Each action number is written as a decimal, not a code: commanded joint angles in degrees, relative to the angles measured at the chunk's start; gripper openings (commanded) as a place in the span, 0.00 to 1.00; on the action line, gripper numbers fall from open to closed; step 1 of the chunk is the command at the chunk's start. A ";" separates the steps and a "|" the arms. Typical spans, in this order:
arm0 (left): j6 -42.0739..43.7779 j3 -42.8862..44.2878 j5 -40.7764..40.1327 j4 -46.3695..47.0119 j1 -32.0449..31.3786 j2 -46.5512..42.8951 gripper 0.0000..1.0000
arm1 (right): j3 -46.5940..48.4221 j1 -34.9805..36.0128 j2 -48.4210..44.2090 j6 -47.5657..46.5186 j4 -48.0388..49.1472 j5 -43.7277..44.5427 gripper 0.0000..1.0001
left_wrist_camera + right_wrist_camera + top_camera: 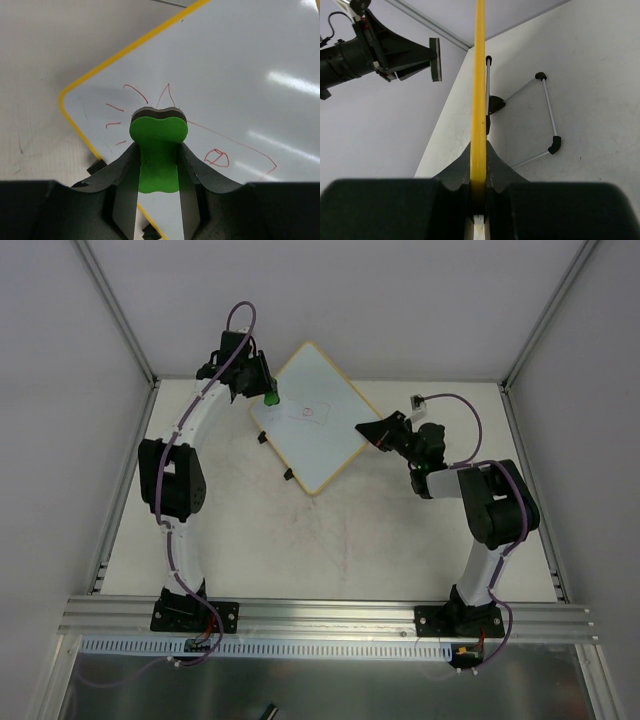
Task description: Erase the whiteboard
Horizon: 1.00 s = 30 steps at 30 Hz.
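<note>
R tool (478,152) clamped on whiteboard (312,435) yellow rim at its right corner. Board is mid-tabletop (330,540) toward far wall, tilted up, wire stand (547,115) behind it. Red scribbles (216,158) on its face. Farther back, L tool (158,150) pinches green eraser (159,130) by board's left part; contact unclear.

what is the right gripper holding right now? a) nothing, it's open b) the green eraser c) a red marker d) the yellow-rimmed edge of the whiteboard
d: the right wrist view shows the right gripper shut on the yellow rim of the whiteboard, while the green eraser sits in the left gripper.
</note>
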 commanded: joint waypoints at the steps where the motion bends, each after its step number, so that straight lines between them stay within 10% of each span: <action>1: -1.37 4.83 3.83 2.27 0.36 3.83 0.00 | 2.81 0.71 0.31 -0.70 4.95 -1.71 0.00; 30: 10.66 5.01 3.84 15.02 -7.19 7.80 0.00 | 3.25 0.71 0.58 -0.52 5.12 -2.86 0.00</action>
